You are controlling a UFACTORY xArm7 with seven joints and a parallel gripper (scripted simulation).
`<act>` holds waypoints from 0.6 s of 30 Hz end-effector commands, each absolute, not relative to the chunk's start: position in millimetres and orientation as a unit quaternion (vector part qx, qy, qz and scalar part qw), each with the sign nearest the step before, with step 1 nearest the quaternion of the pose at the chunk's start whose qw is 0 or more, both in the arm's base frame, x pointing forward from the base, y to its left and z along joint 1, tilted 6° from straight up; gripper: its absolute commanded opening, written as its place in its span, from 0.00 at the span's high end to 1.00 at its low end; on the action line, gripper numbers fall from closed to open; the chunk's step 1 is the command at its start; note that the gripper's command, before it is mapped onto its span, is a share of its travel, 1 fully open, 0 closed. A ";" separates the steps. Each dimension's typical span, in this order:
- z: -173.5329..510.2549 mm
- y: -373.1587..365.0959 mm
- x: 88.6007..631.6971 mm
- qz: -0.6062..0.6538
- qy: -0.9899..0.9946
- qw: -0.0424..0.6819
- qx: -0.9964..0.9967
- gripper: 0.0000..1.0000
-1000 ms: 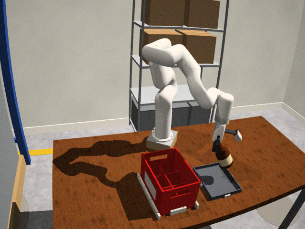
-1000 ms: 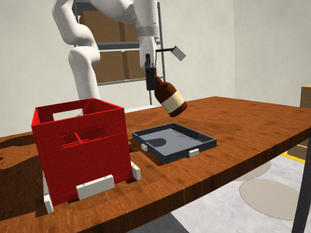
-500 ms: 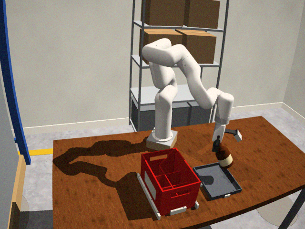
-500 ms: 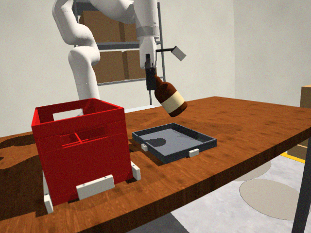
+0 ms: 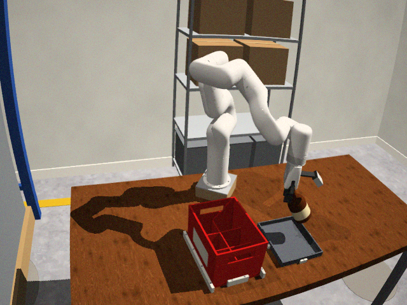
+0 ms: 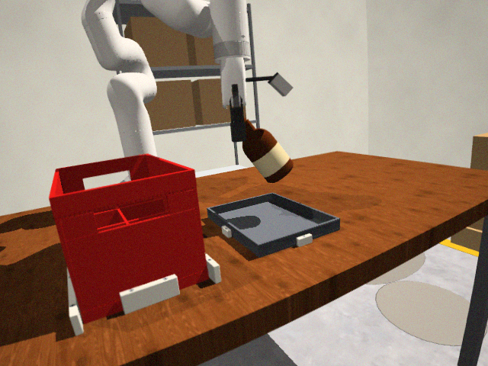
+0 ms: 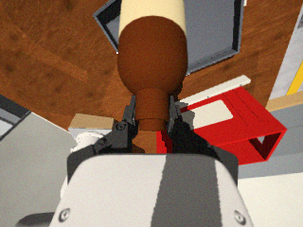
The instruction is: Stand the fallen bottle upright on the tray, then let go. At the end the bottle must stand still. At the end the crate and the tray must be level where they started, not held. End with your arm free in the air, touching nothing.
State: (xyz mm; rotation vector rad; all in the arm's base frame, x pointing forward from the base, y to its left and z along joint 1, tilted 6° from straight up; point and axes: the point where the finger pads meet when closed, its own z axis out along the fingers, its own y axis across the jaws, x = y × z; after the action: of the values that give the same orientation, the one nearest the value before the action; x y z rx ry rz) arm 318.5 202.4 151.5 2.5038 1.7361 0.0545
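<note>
My gripper [image 5: 289,194] [image 6: 237,130] [image 7: 151,103] is shut on the neck of the brown bottle [image 5: 298,206] [image 6: 266,155] [image 7: 151,57], which has a cream label. The bottle hangs tilted in the air, its base down and away from the arm, above the far right corner of the grey tray [image 5: 304,237] [image 6: 321,220] [image 7: 215,43]. The tray lies flat on the table with nothing in it; the bottle's shadow falls on its floor.
A red crate [image 5: 226,243] [image 6: 126,232] [image 7: 237,125] with dividers stands left of the tray, held by white brackets. The arm's base [image 5: 215,189] is behind the crate. A metal shelf with cardboard boxes [image 5: 266,59] stands beyond the wooden table [image 5: 131,262].
</note>
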 end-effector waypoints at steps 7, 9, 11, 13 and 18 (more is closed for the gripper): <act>153.0 203.3 319.5 0.017 0.617 0.047 0.785 1.00; 153.0 203.3 319.5 0.017 0.621 0.047 0.782 1.00; 153.0 203.3 319.5 0.017 0.623 0.047 0.781 1.00; 153.0 203.3 319.5 0.016 0.623 0.047 0.781 1.00; 153.0 203.3 319.5 0.016 0.623 0.047 0.781 1.00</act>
State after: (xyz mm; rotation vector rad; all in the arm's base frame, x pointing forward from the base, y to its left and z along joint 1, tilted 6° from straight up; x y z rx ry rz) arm 318.5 202.3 151.5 2.3830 1.8985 0.0440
